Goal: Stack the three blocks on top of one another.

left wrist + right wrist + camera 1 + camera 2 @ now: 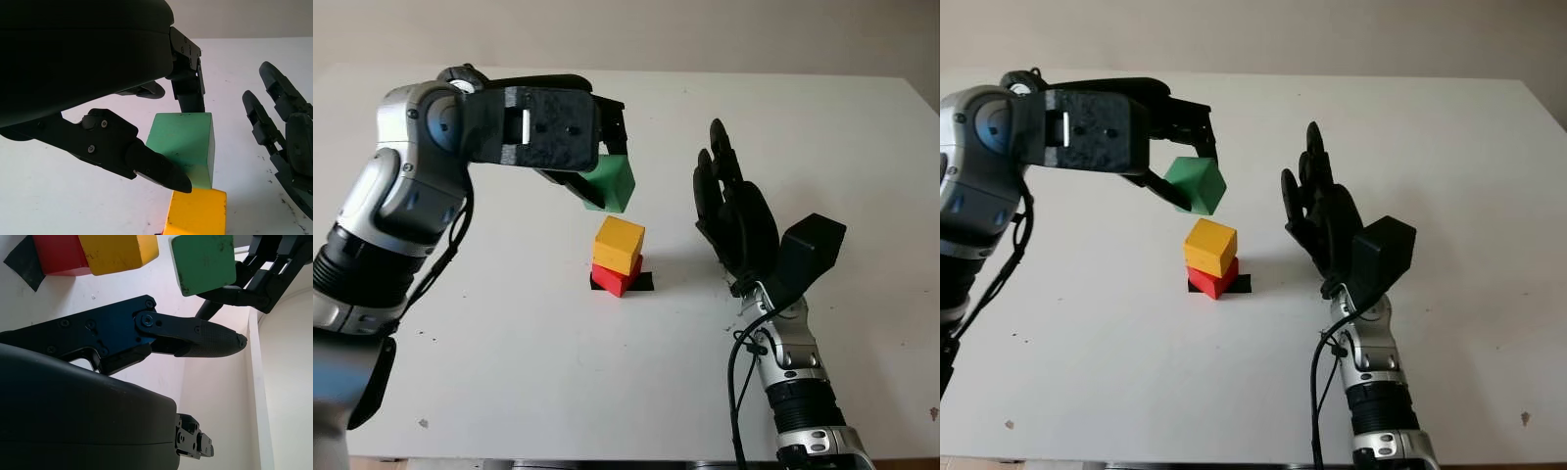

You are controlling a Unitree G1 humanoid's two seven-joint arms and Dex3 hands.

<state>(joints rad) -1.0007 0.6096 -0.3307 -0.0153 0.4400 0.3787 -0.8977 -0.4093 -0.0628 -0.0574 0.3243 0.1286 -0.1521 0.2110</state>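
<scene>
Item: green block [613, 183], pinched in my left hand [563, 137] fingers [156, 169]; yellow block [619, 244] on red block [615, 278] lies at 6 o'clock, nearly touching. Right hand [736, 217] open, 3 o'clock.

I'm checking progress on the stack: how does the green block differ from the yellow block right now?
The green block is held in the air by the left hand; the yellow block is free of any hand. The yellow block sits on the red block, while the green block hangs above and slightly behind, tilted rather than level. Both look like similar-sized cubes. The right hand is open beside the stack.

Left hand [1180, 147] grips green block [1196, 185] above yellow block [1210, 246].
</scene>
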